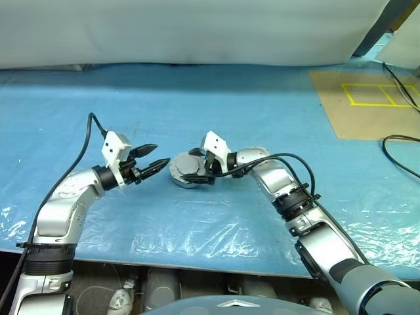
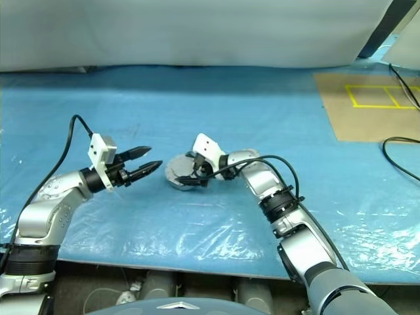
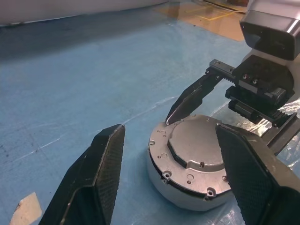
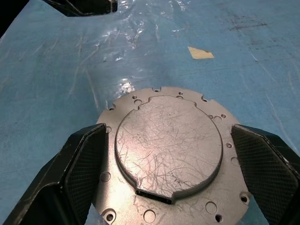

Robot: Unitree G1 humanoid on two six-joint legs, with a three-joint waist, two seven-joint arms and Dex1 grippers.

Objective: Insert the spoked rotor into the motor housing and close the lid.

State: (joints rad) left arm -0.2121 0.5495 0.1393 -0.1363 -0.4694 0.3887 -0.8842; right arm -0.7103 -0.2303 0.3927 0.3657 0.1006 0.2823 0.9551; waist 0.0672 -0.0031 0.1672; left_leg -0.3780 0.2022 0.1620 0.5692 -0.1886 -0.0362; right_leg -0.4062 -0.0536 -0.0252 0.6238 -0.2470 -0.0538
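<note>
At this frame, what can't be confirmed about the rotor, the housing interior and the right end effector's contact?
- Spoked rotor and copper windings: hidden under the scratched round silver metal lid on the silver motor housing, every view.
- Contact of the right end effector: its open fingers flank the lid; their tips are in the right wrist view, but whether they touch it is unclear.

Both arms reach inward, left pincer and right pincer spread wide, tips facing.

Blue plastic sheet over table, wrinkled nr front edge. Cardboard w/ yellow tape rectangles far right. Tan scrap on sheet.
</note>
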